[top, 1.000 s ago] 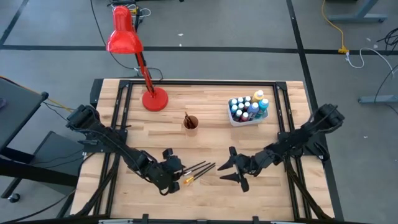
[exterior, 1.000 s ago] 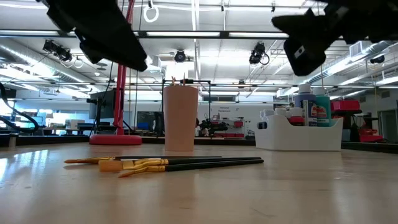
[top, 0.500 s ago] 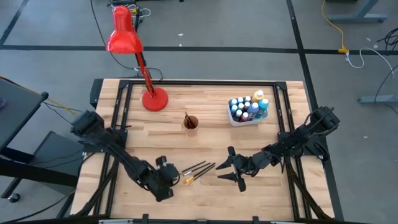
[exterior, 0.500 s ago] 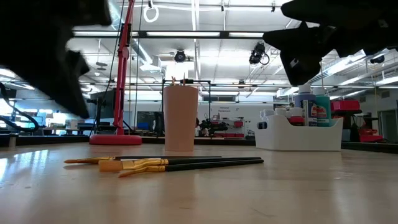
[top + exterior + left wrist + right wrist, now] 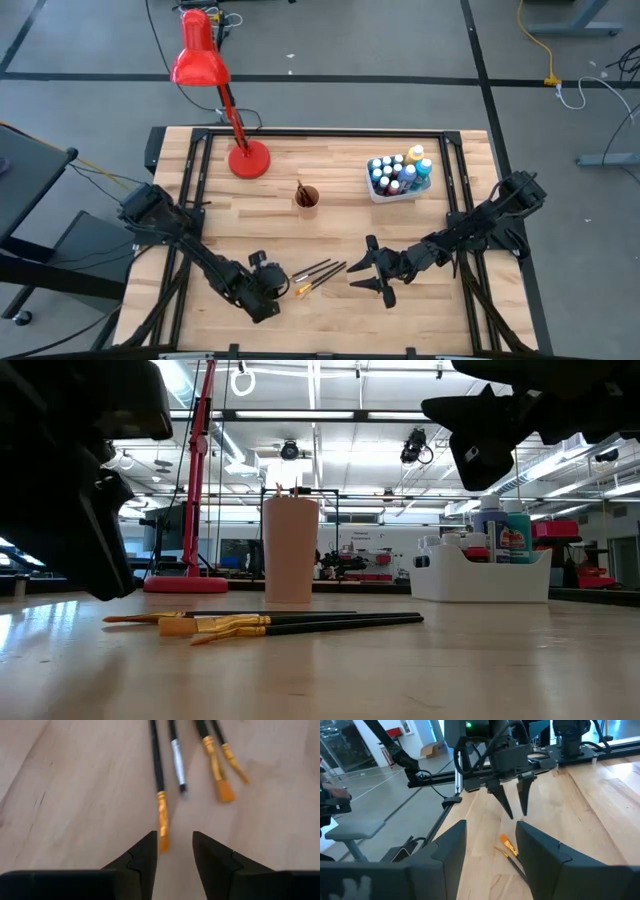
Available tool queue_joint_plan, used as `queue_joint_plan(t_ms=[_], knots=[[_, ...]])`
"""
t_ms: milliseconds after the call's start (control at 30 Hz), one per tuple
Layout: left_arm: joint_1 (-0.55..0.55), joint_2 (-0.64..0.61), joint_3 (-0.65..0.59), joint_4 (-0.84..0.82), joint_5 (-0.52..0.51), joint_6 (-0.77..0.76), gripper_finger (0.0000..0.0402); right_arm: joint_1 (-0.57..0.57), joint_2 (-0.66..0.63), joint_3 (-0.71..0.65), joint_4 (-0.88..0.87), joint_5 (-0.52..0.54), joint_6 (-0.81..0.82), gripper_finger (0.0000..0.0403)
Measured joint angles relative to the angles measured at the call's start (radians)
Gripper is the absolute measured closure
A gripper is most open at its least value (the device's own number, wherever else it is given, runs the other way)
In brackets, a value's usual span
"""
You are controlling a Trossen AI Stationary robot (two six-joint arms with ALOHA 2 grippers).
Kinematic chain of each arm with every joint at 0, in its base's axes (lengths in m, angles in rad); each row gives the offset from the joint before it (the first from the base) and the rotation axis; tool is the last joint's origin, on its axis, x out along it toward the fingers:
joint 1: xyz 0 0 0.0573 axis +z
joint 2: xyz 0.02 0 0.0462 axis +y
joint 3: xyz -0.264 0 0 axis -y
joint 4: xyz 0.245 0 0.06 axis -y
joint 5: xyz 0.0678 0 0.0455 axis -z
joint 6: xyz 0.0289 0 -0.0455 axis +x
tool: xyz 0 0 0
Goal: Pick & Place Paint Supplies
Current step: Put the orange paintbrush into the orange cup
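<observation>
Several dark-handled paintbrushes (image 5: pixel 320 273) with orange-yellow ends lie flat on the wooden table (image 5: pixel 240 225), side by side. My left gripper (image 5: pixel 280 286) hangs open just short of their bristle ends (image 5: pixel 163 827), tipped steeply down, its fingertips (image 5: pixel 150 845) near one tip and nothing between them. My right gripper (image 5: pixel 358 275) stands open and level at the handle ends, clear of them. Small paint bottles (image 5: pixel 398 172) stand in a white tub (image 5: pixel 385 196). More brushes stand in the orange cup (image 5: pixel 307 198).
A red desk lamp (image 5: pixel 248 160) stands on its base at the far left of the table. The cup (image 5: pixel 290 550) and the tub (image 5: pixel 480 575) stand beyond the brushes (image 5: pixel 270 623). A black frame (image 5: pixel 320 132) runs around the tabletop.
My left gripper has sunk toward the table and drawn a little toward the near edge, tipping more steeply down behind the brushes' bristle ends. The brushes lie where they were.
</observation>
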Motion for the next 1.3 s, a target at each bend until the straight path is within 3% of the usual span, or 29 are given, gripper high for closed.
queue_joint_plan(t_ms=[400, 500, 700, 967, 1100, 1300], knots=[[-0.002, -0.008, -0.138, 0.146, -0.023, -0.052, 0.0267, 0.000, 0.000, 0.000, 0.001, -0.006, 0.000, 0.0230], [-0.002, -0.008, -0.140, 0.141, -0.031, -0.025, 0.0294, 0.000, 0.000, 0.000, 0.001, -0.007, 0.000, 0.0230], [-0.001, -0.001, -0.142, 0.177, -0.094, 0.058, 0.0390, 0.000, 0.000, 0.000, 0.001, -0.007, 0.000, 0.0230], [0.001, 0.000, -0.102, 0.171, -0.183, 0.088, 0.0396, 0.000, 0.000, 0.000, 0.001, -0.007, 0.000, 0.0230], [0.012, -0.010, -0.004, 0.105, -0.268, 0.263, 0.0398, 0.000, 0.000, -0.001, 0.001, -0.008, 0.000, 0.0230], [0.062, -0.011, 0.246, -0.191, -0.340, 0.731, 0.0399, 0.000, 0.000, -0.001, 0.001, -0.008, 0.000, 0.0230]])
